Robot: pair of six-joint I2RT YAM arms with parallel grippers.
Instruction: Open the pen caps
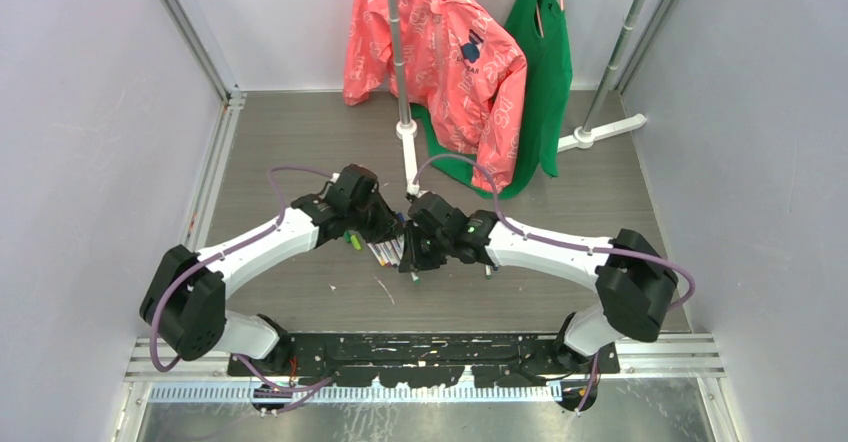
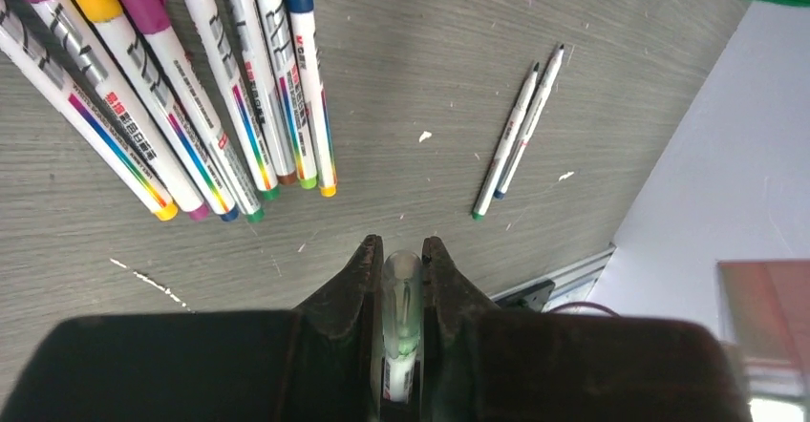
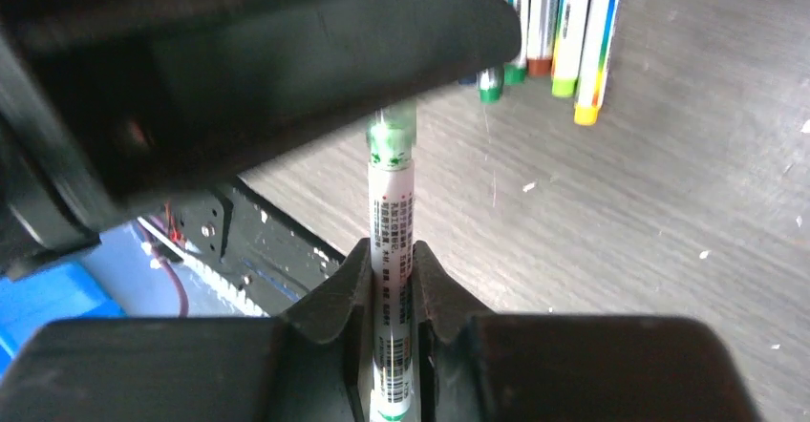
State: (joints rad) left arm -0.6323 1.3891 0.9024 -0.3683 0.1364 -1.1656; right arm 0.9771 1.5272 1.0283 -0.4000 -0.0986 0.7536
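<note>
Left pincer is clamped on the translucent green cap, which sits deep between the jaws above the desk, near the row of capped pens. The green pen bridges the gap between the arms. Right pincer is closed tight on its white barrel, close behind the cap. Reads as the pull-off step, cap apparently not separated yet. Pull straight along the pen axis, arms apart, no bending. Add a slight twist if it sticks. Keep both grips firm, since the barrel looks slick and could slide.
</note>
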